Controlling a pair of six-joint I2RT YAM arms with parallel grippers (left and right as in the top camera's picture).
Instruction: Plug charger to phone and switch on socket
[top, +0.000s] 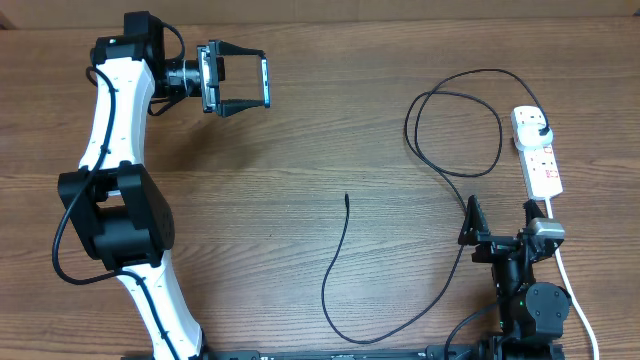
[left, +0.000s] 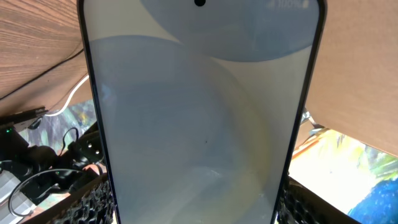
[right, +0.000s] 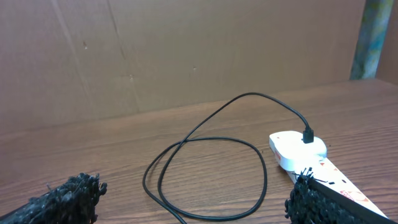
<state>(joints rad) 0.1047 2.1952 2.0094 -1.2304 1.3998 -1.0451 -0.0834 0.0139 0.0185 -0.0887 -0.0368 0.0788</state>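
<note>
My left gripper (top: 262, 79) is at the back left, raised above the table. It is shut on the phone (top: 267, 82), gripping its two long edges. The pale screen (left: 199, 112) fills the left wrist view. The black charger cable (top: 335, 270) lies across the middle of the table, its free tip (top: 345, 197) pointing to the back. It loops at the right (right: 205, 140), and its plug (right: 308, 134) sits in the end of the white socket strip (top: 543, 165). My right gripper (top: 500, 220) is open and empty, raised above the table at the middle right, just in front of the strip (right: 298, 152).
A brown cardboard wall (right: 186, 50) stands behind the table. The strip's white cord (top: 575, 290) runs to the front right edge past the right arm's base. The left arm's base (top: 232, 353) stands at the left.
</note>
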